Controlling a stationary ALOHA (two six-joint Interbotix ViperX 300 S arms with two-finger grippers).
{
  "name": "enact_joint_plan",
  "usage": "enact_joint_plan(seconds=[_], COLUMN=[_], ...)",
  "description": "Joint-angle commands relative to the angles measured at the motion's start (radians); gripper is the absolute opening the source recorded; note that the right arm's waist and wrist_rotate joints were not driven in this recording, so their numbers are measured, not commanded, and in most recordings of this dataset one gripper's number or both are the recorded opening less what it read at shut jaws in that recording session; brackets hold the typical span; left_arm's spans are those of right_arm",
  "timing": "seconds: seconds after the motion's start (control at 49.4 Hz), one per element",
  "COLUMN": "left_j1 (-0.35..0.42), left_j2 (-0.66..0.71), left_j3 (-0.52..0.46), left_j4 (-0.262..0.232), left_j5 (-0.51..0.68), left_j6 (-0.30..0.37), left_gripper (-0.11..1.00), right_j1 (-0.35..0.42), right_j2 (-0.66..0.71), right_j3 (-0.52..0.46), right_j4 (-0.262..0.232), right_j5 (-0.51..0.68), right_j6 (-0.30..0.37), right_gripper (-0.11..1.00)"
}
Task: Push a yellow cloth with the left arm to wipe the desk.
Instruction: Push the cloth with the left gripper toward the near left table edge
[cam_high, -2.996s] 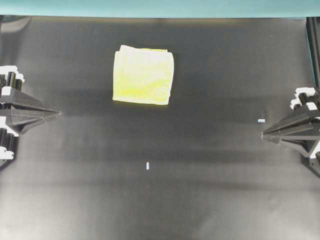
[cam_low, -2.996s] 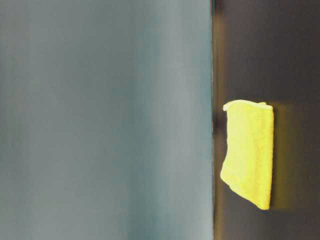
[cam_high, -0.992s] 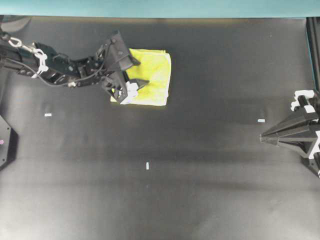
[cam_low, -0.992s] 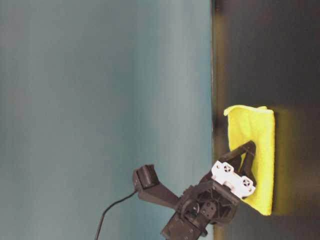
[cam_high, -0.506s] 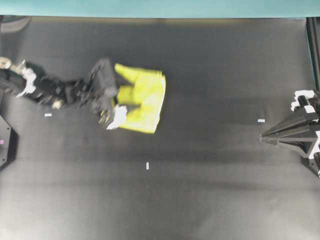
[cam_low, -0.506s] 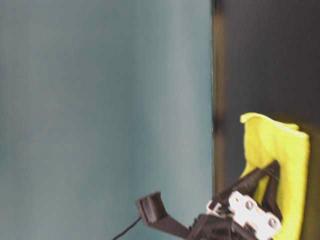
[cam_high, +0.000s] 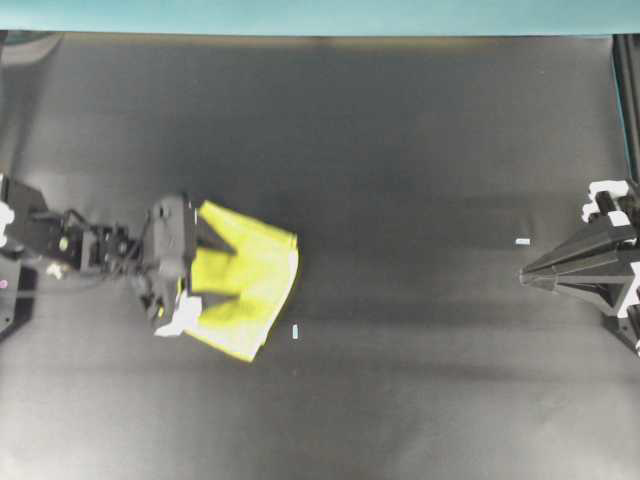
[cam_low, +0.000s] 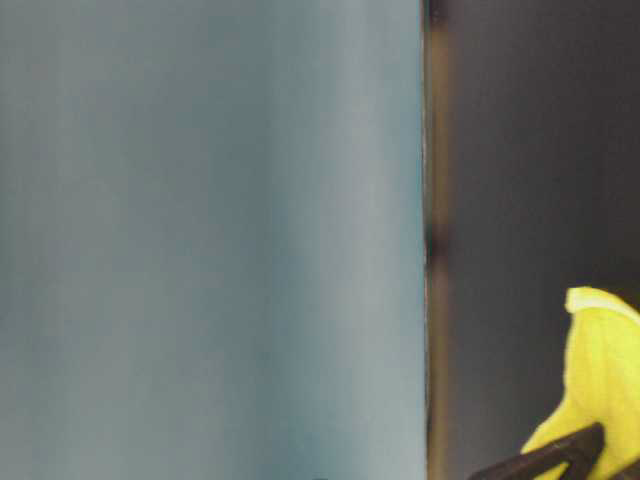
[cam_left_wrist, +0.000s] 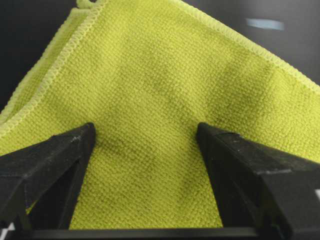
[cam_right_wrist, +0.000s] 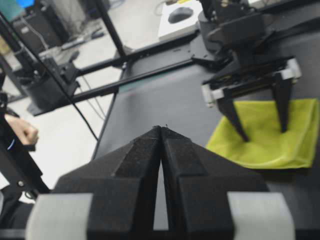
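Taking the pale tape mark (cam_high: 296, 331) near the middle of the bench (cam_high: 420, 150) as the landmark, the nearest part of the overhead view, on the near side of the mark, is bare black surface.

Just to the left of the mark lies the yellow cloth (cam_high: 247, 292), turned askew so that one corner points toward the near edge and almost reaches the mark. It lies flat on the bench, slightly rumpled along its left side.

The left arm (cam_high: 80, 250) reaches in from the left edge, level with the cloth, and its tool (cam_high: 213, 272) sits on the cloth's left half. The two fingers (cam_left_wrist: 55, 160) stand wide apart, tips pressed down onto the terry surface with a broad stretch of cloth between them; nothing is pinched between the fingers. From the right wrist view the same two black fingers slant down into the cloth.

Well to the right of the mark, at the right edge, the right tool (cam_high: 527, 277) rests with its fingers brought together to a point, holding nothing. A second small tape mark (cam_high: 522, 241) lies just beyond its tip.

Farthest from the mark, a teal strip (cam_high: 320, 15) runs along the bench's far edge.
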Motion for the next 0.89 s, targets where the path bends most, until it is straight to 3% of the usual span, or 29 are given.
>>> enact_joint_plan(seconds=[0.0, 0.425, 0.628, 0.87], left_j1=[-0.060, -0.275, -0.411, -0.471], left_j2=[-0.009, -0.006, -0.006, -0.006], left_j3=[-0.002, 0.006, -0.003, -0.018], left_j4=[0.003, 0.003, 0.003, 0.003], left_j5=[-0.003, 0.003, 0.003, 0.003], left_j6=[0.000, -0.003, -0.005, -0.005], left_gripper=[0.82, 0.82, 0.82, 0.82], right_j1=[0.000, -0.002, 0.000, -0.002], right_j2=[0.003, 0.003, 0.003, 0.002], right_j3=[-0.006, -0.006, -0.006, -0.006], right_j4=[0.002, 0.011, 0.011, 0.011], right_j5=[-0.006, -0.006, -0.005, -0.006], right_j6=[0.000, 0.002, 0.000, 0.002], right_gripper=[0.00, 0.00, 0.00, 0.00])
